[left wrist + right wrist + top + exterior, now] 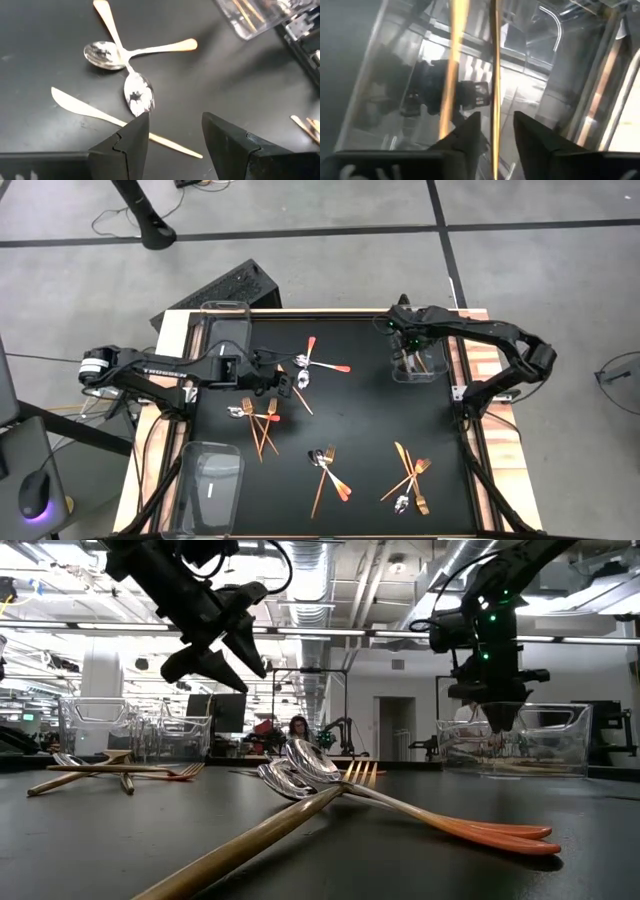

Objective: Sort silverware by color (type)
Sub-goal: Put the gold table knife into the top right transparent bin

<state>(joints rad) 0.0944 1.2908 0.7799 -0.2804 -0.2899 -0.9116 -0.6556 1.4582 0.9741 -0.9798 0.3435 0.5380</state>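
Black table (pixel 350 430), bin (pixel 415 367) – low view: person (pixel 297 727)

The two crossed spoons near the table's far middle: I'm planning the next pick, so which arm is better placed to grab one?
Left. The left gripper hangs open just short of the spoons, while the right gripper is over the clear bin at the far right.

The table (pixel 230 480) had a matt black top with pale wood showing along its edges. The spoons (pixel 120 70) were mirror-polished metal (bowls reflecting the room), the knife (pixel 85 111) smooth gold-toned metal, the bin (pixel 520 745) clear glossy plastic.
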